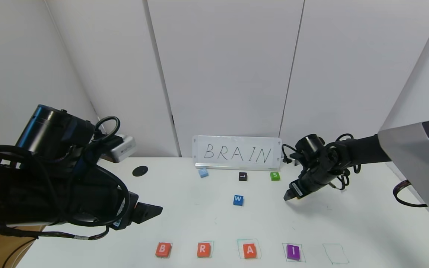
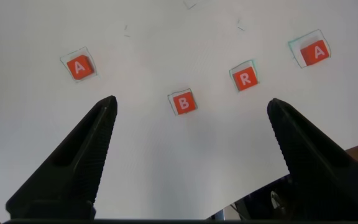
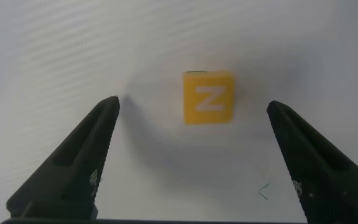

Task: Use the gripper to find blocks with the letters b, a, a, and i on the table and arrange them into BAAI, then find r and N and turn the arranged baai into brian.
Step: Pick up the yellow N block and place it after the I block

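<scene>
Along the near edge of the table [image 1: 207, 219] we see a row of blocks: an orange-red B block [image 1: 163, 249], then the orange-red R block [image 1: 203, 249], an orange-red A block [image 1: 250, 250] and the purple I block [image 1: 293, 252], the last three sitting in thin green drawn squares, with one more green square [image 1: 335, 254] to the right holding no block. The yellow N block [image 3: 208, 98] shows only in the right wrist view, lying flat on the white surface between the widely spread fingers of the right end effector [image 3: 191, 155], which grips nothing; in the head view that block is hidden, and the right end effector [image 1: 288, 195] hangs over the far right part of the table, just right of the green S block [image 1: 275, 176]. The left wrist view adds a second orange-red A block [image 2: 80, 66] in its own green square, outside the head view; it lies apart from the row, beyond the B block. There the left end effector [image 2: 191, 155] also stands wide open and empty above the B and R blocks. Farther back lie a blue W block [image 1: 238, 200], a black L block [image 1: 242, 176] and a light blue block [image 1: 203, 172], before a white card reading BRAIN [image 1: 237, 153].
</scene>
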Controlling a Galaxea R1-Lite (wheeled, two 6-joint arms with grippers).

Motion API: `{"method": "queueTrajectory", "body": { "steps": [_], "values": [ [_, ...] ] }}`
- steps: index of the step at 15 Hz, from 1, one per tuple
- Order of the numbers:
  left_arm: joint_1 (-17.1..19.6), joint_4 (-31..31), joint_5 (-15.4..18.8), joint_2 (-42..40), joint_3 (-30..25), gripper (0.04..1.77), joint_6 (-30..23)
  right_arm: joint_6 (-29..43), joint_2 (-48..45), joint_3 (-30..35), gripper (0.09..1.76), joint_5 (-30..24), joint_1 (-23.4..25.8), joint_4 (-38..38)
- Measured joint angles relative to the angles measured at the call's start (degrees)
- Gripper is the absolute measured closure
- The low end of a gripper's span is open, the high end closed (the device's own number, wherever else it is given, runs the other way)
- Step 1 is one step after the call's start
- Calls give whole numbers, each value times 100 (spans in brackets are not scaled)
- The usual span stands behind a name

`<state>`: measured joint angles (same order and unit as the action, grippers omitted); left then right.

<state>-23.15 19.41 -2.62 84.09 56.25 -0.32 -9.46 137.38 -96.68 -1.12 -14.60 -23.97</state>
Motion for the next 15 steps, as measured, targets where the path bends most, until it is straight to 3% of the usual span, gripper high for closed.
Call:
{"method": "queueTrajectory", "body": {
  "steps": [5, 9, 13, 15],
  "values": [
    [-6, 0, -9, 11, 0, 9, 7, 0, 68, -17, 14, -2, 11, -1],
    [-20, 0, -6, 11, 0, 9, 10, -13, 72, -20, 74, -2, 15, -20],
    [-22, 2, -9, 11, 0, 9, 7, -15, 66, -20, 123, 0, 22, -22],
    [-30, 2, -11, 11, -5, 9, 10, -11, 63, -20, 131, 0, 22, -22]
  ]
}}
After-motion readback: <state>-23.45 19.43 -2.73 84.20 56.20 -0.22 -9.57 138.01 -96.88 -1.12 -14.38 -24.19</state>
